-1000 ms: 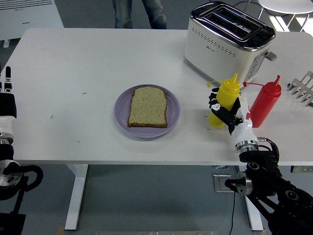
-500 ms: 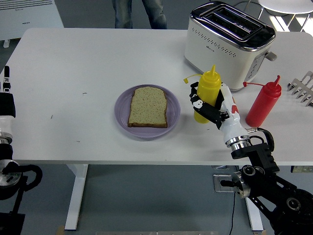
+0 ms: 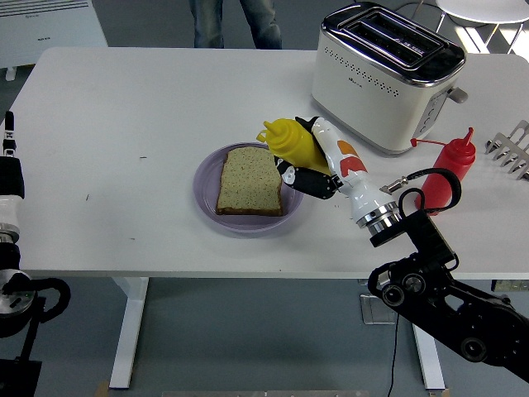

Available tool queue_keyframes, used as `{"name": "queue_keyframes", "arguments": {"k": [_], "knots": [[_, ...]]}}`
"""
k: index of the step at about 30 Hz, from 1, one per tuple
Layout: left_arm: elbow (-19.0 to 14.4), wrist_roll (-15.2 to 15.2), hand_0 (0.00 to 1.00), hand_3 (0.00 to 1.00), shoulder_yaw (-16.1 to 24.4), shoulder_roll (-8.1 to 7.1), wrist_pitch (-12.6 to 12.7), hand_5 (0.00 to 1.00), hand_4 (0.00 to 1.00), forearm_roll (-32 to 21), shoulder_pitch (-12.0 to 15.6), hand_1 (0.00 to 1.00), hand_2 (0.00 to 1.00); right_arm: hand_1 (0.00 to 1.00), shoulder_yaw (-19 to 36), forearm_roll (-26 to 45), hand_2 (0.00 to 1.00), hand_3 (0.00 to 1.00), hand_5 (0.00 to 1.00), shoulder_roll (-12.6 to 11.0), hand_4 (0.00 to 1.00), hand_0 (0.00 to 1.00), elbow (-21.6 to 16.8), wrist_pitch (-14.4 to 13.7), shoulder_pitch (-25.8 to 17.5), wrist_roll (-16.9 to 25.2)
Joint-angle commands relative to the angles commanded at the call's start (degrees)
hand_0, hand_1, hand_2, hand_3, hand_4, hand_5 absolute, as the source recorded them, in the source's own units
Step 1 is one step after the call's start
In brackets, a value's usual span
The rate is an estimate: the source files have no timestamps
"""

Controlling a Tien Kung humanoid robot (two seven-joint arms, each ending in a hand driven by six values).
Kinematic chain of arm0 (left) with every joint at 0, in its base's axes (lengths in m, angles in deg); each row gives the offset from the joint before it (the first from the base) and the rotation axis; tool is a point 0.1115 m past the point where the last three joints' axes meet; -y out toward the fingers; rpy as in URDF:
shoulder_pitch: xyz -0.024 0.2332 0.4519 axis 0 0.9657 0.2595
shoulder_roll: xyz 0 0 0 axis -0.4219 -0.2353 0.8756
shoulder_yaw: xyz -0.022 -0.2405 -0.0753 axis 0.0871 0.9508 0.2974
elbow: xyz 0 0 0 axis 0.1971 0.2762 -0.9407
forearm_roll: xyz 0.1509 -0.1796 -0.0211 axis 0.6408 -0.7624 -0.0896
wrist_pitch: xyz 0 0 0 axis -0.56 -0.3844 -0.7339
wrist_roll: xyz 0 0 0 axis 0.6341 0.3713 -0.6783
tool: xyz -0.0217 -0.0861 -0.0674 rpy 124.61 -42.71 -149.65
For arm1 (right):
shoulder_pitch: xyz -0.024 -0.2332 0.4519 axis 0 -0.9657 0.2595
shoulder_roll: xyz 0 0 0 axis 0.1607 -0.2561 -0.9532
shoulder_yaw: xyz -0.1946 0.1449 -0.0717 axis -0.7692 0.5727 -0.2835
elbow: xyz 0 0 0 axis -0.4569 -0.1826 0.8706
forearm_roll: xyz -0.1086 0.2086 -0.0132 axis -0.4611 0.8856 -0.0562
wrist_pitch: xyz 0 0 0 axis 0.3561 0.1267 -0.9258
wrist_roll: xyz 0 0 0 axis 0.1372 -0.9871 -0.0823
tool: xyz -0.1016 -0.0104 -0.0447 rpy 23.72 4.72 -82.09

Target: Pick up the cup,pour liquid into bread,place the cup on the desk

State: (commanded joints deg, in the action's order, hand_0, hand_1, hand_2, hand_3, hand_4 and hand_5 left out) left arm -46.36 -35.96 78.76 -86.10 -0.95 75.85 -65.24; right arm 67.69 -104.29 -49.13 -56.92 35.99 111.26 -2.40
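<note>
My right hand (image 3: 310,165) is shut on a yellow squeeze bottle (image 3: 291,142). The bottle is tilted over to the left, its nozzle pointing left above the right edge of the purple plate (image 3: 208,201). A slice of bread (image 3: 250,181) lies flat on that plate, just left of and below the nozzle. I see no liquid coming out. My left arm (image 3: 10,178) rests at the picture's left edge, off the table.
A white toaster (image 3: 382,74) stands at the back right. A red squeeze bottle (image 3: 445,171) stands upright right of my forearm. A metal rack (image 3: 512,147) pokes in at the right edge. A person's legs (image 3: 235,21) show beyond the far side.
My right hand lifted the yellow bottle from beside the red bottle, carried it left toward the plate, and tipped it from upright to nozzle-left over the plate's right edge.
</note>
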Motion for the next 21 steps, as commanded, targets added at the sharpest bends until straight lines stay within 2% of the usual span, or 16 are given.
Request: {"name": "queue_keyframes", "arguments": {"k": [5, 10, 19, 21], "knots": [[0.0, 0.0, 0.881, 0.762, 0.1, 0.03, 0.0, 0.998, 0.541, 0.0, 0.1, 0.886, 0.873, 0.163, -2.2, -12.2, 0.272, 0.404, 0.067, 0.7, 0.367, 0.214, 4.7, -1.1, 5.4, -3.1], [0.0, 0.0, 0.881, 0.762, 0.2, 0.05, 0.0, 0.998, 0.541, 0.0, 0.1, 0.886, 0.873, 0.165, -4.3, -21.5, 0.271, 0.403, 0.058, 1.2, 0.362, 0.217, 7.9, -1.5, 9.8, -5.7], [0.1, 0.1, 0.881, 0.762, 0.1, 0.05, -0.1, 0.998, 0.542, 0.0, 0.3, 0.886, 0.873, 0.166, -7.6, -33.0, 0.273, 0.402, 0.056, 2.0, 0.352, 0.218, 13.8, -3.1, 16.7, -11.3], [0.1, 0.1, 0.881, 0.762, 0.1, 0.05, -0.2, 0.998, 0.542, 0.0, 0.3, 0.886, 0.873, 0.167, -8.0, -33.0, 0.273, 0.402, 0.055, 2.0, 0.347, 0.218, 15.2, -3.5, 17.5, -12.5]]}}
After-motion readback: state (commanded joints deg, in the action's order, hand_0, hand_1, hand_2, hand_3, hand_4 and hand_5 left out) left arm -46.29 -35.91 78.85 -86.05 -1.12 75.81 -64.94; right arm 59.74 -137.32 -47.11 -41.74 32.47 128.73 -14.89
